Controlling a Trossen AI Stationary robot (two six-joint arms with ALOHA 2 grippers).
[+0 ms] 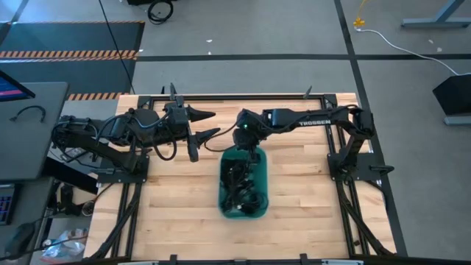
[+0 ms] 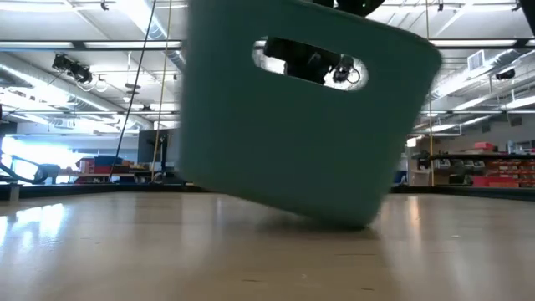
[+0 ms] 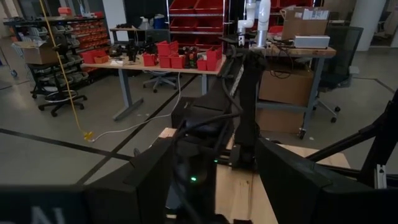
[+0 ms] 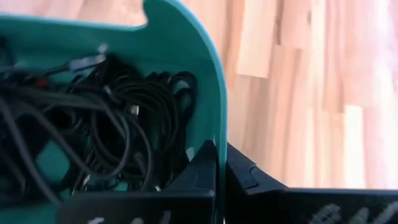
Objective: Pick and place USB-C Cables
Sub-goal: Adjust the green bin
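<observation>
High view: teal plastic tub [image 1: 259, 163] at frame centre on pale wood-plank surface [image 1: 309, 213], bare planks all round it. Tangle of thin black looped USB-C cables [image 1: 241, 188] fills tub. Right pincer [image 1: 246, 144] at tub's upper rim, clamped on wall. Left pincer [image 1: 205, 124] left of tub, fingers spread, holding nothing.

Low view: tub tilted, one bottom edge off surface; handle slot in smooth wall.

Right wrist view: dark fingers [image 4: 205, 174] pinch thin teal rim; glossy cable coils inside tub.
</observation>
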